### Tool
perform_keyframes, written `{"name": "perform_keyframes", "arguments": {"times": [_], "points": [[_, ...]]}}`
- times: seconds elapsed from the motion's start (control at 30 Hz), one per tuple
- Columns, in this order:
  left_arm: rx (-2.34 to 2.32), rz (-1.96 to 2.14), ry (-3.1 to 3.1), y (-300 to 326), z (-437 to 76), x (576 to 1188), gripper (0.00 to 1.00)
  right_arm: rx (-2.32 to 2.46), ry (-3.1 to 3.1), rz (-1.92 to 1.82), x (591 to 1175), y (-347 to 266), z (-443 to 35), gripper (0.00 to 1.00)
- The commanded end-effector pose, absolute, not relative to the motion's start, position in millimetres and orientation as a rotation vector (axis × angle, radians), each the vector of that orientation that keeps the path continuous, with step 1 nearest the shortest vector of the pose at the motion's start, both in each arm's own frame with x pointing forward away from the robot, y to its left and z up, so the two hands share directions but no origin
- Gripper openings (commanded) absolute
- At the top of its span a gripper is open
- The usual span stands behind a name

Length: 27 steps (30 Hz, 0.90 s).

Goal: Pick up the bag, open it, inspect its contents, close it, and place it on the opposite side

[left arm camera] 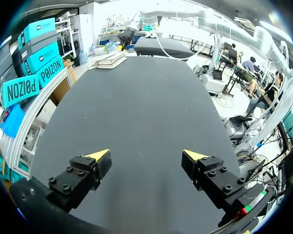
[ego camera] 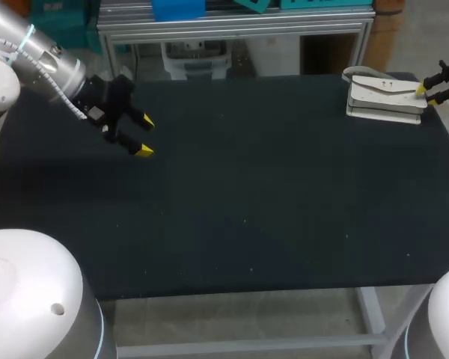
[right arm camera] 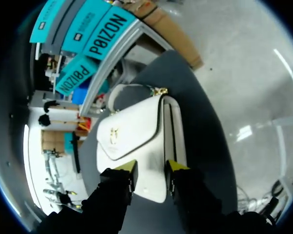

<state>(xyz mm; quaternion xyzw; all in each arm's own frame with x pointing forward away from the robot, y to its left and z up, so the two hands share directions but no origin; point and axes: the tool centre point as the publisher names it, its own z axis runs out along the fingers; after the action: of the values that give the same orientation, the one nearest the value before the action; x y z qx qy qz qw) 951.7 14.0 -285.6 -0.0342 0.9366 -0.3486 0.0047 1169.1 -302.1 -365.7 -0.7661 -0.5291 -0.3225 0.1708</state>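
The white handbag (ego camera: 382,96) lies flat at the table's far right corner, its flap up and its strap curled behind it. My right gripper (ego camera: 426,94) comes in from the right onto the bag's right end. In the right wrist view the bag (right arm camera: 132,131) fills the narrow gap of the gripper (right arm camera: 151,168), both yellow tips pressing its end from two sides. My left gripper (ego camera: 144,136) hangs open over the table's far left, far from the bag. In the left wrist view that gripper (left arm camera: 146,156) holds nothing, and the bag (left arm camera: 107,60) lies far ahead.
The dark table (ego camera: 247,209) carries nothing else. Its right edge runs just beyond the bag, and its far edge is close behind it. Bare surface stretches between the two grippers.
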Motion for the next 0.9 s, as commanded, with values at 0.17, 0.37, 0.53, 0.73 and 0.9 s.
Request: {"name": "perform_keyframes", "arguments": {"times": [0.17, 0.37, 0.53, 0.73, 0.9], "points": [[-0.107, -1.096, 2.930, 13.8, -286.6, 951.6, 1.00, -2.039, -1.539, -0.873, 1179.1, -298.6, -375.5, 0.00], [-0.107, -1.096, 2.930, 13.8, -286.6, 951.6, 1.00, -1.917, -1.588, -0.866, 1164.8, -287.2, -378.0, 0.00], [-0.107, -1.096, 2.930, 13.8, -286.6, 951.6, 1.00, -1.802, -1.621, -0.866, 1150.5, -273.3, -377.7, 0.00], [-0.107, -1.096, 2.930, 13.8, -286.6, 951.6, 1.00, -1.708, -1.668, -0.850, 1134.8, -252.8, -374.7, 0.00], [-0.107, -1.096, 2.930, 13.8, -286.6, 951.6, 1.00, -1.667, -1.681, -0.852, 1123.0, -240.9, -372.1, 0.00]]}}
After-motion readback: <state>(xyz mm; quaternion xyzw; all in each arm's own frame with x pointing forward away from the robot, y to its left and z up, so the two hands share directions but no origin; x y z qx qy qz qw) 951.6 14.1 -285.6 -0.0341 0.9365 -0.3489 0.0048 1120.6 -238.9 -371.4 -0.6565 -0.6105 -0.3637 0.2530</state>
